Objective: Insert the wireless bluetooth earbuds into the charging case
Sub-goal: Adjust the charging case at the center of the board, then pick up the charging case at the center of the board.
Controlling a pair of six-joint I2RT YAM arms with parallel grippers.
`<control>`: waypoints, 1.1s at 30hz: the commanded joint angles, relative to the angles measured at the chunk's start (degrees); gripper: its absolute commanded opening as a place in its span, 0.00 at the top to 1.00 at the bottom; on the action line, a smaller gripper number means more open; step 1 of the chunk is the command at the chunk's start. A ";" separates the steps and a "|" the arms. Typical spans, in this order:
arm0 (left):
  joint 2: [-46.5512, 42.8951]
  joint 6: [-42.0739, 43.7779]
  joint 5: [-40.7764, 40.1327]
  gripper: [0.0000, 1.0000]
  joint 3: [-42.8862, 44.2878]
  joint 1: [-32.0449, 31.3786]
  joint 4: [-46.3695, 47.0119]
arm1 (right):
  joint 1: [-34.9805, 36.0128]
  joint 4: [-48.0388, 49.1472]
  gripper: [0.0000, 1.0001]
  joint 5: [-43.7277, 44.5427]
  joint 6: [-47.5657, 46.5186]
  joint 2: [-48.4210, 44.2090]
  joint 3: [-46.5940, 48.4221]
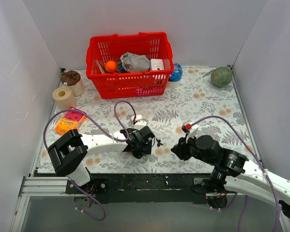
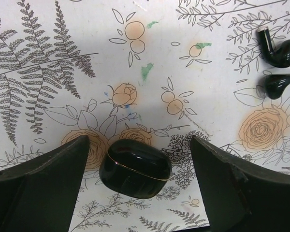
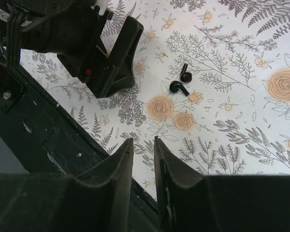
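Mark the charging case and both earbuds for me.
charging case (image 2: 135, 168), left wrist view, middle of its closed shell.
upper earbud (image 2: 279, 52), left wrist view, rounded body.
lower earbud (image 2: 278, 85), left wrist view, rounded body.

You've got the charging case (image 2: 135, 168) on the table (image 2: 208, 29) btwn the left gripper (image 2: 140, 139) fingers, not touching; earbuds (image 2: 279, 52) side by side just rt of it.

plain white walls (image 1: 135, 19) enclose a floral-print table (image 1: 208, 106).

Glossy black charging case (image 2: 135, 168) with a thin gold seam; two black earbuds (image 2: 280, 53); white tablecloth (image 2: 63, 29) printed with grey ferns and peach roses.
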 commanded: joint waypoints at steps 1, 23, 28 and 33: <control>-1.36 2.70 0.72 0.16 -2.23 0.03 -1.60 | 0.09 0.53 0.68 1.26 -0.17 -0.93 0.12; 1.98 16.67 8.28 0.38 -0.91 -0.06 -4.86 | 0.09 -1.84 0.68 1.08 0.62 -1.10 2.05; 2.60 17.02 9.33 0.47 -1.44 0.03 -3.27 | 0.09 -2.55 0.68 1.43 0.71 -1.19 2.41; 2.07 16.33 9.16 0.82 -1.88 -0.06 -2.04 | 0.09 -2.99 0.68 1.61 0.97 -1.37 2.67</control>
